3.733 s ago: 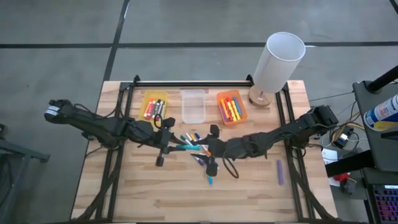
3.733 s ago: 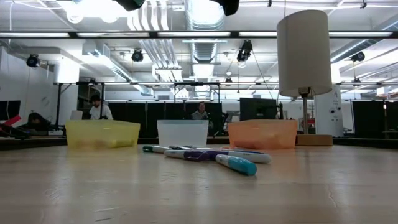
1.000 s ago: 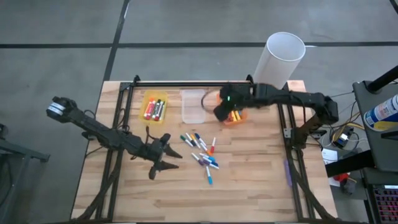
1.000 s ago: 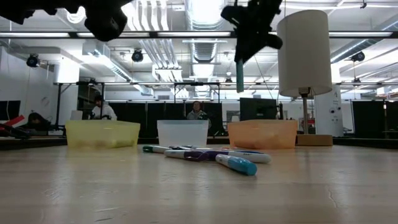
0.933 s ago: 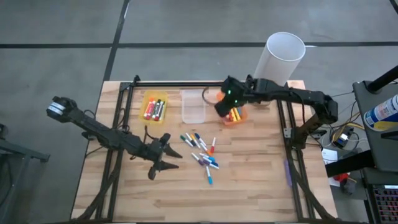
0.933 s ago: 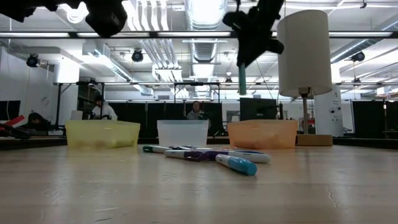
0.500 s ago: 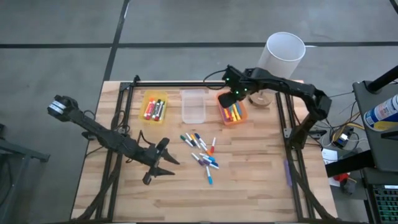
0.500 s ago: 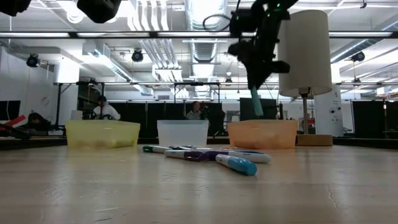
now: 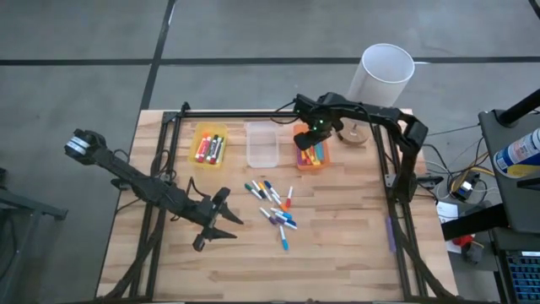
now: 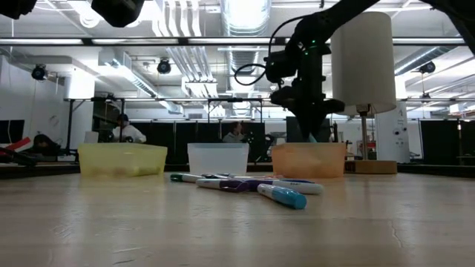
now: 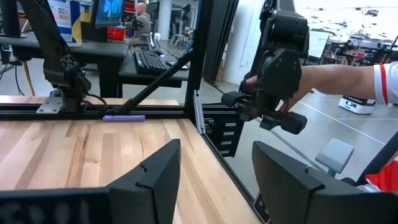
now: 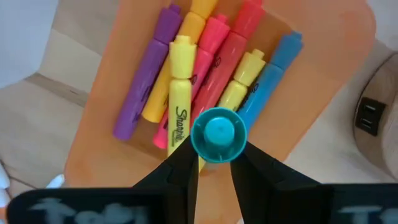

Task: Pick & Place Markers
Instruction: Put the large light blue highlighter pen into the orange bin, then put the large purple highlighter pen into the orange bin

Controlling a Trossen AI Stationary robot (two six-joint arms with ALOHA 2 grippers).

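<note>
My right gripper [image 9: 314, 135] points down over the orange bin [image 9: 302, 162], shut on a teal marker [image 12: 217, 134] that shows end-on in the right wrist view. The orange bin holds several highlighters [image 12: 186, 87] lying side by side. Several more markers [image 9: 274, 207] lie loose on the wooden table's middle [image 10: 245, 184]. One purple marker [image 9: 390, 232] lies alone by the right edge. My left gripper [image 9: 215, 230] hovers open over the near left of the table, level, with nothing between its fingers [image 11: 149, 180]. My right gripper pinches the teal marker's barrel [image 12: 217, 146] between its two fingers [image 12: 183, 171], coming from above and pointing down. The marker stands upright along the fingers, its round top end toward the wrist camera. Its lower end [image 10: 312, 137] reaches the orange bin's rim; whether it touches anything inside is hidden.
A yellow bin [image 9: 209, 145] with markers and a clear bin [image 9: 262, 143] stand left of the orange one at the far side. A lamp with a white shade [image 9: 384, 80] stands at the far right corner. A person's arm [image 11: 336, 74] shows beyond the table's edge.
My right gripper has come down with the teal marker from high above the table to the orange bin, tipping from slanted to straight down. The marker has passed from my left gripper into its fingers and now hangs at the bin's rim.
</note>
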